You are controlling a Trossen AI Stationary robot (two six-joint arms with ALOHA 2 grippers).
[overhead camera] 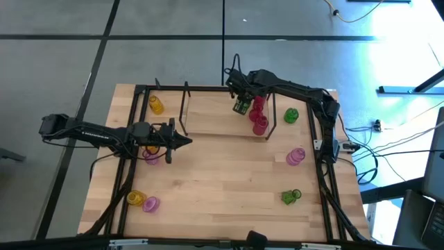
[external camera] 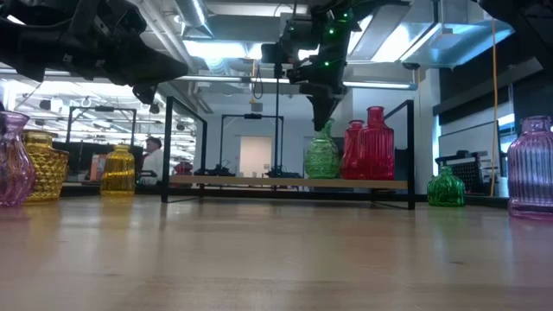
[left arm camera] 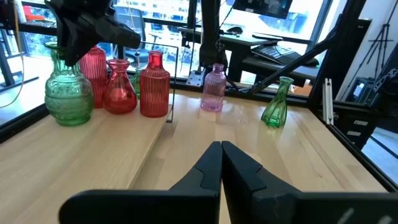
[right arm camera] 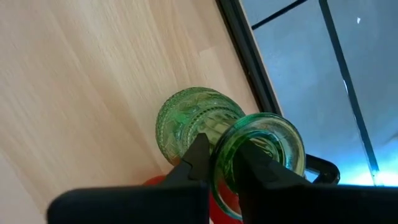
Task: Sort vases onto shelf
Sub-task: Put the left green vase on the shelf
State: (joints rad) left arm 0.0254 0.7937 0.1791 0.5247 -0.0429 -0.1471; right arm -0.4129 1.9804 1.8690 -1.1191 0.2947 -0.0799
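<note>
**Green vase upright on the shelf, neck between our right fingers**

Our right gripper (right arm camera: 225,163) has its fingers pinching the rim and neck of the green vase (right arm camera: 196,121) from above. The vase's long axis runs straight down from the fingers, and in the low view its base appears to sit on the shelf (external camera: 259,182), so we judge release and a straight lift to be the coming move. Just beside it, on the side away from the shelf's middle, stand the red vases (external camera: 367,145), close enough that a sideways exit could knock them.

Our left gripper (left arm camera: 221,163) hovers over the surface (overhead camera: 229,180) near the shelf's other end, fingers pressed together and empty. The right arm is plainly the nearer one. Other vases wait scattered on the surface, a yellow vase (overhead camera: 157,105) among them.
</note>
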